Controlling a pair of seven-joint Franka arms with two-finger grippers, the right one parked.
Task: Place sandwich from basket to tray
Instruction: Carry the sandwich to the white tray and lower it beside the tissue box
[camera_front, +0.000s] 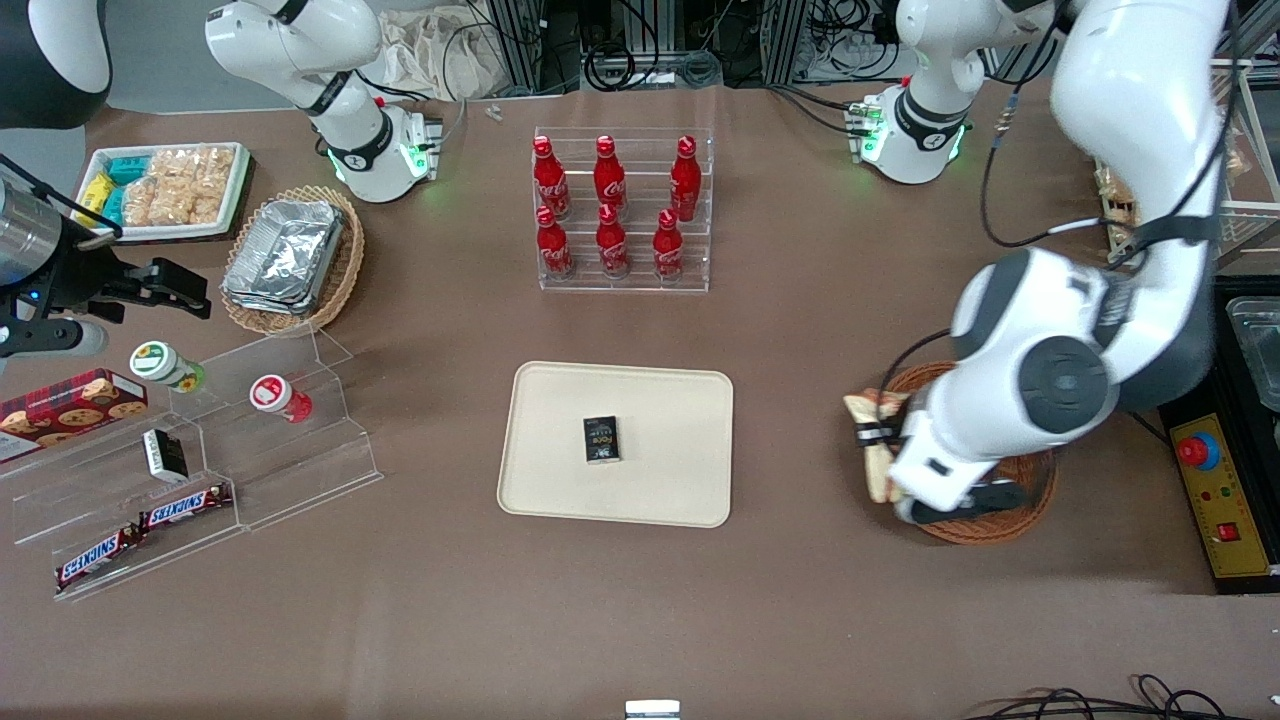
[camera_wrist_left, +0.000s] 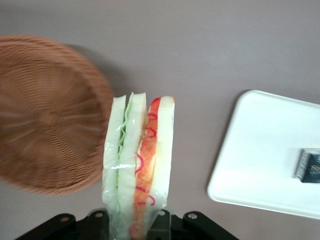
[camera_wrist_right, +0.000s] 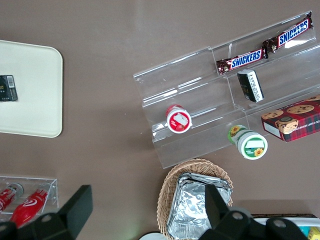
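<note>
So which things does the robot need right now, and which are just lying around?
Needed: sandwich, held in the gripper between basket and tray.

Lying around: small dark box on the tray, cola bottles, Snickers bars, foil trays.

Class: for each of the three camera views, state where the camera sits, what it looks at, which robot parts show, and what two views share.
Front view: raised, facing both arms; shows the whole table, the gripper by the basket.
Left wrist view: on the working arm, looking down; gripper shut on the sandwich, above the table.
Right wrist view: on the parked arm, looking down at the Snickers bars; its own fingers show.
All three views share the tray with its small dark packet.
</note>
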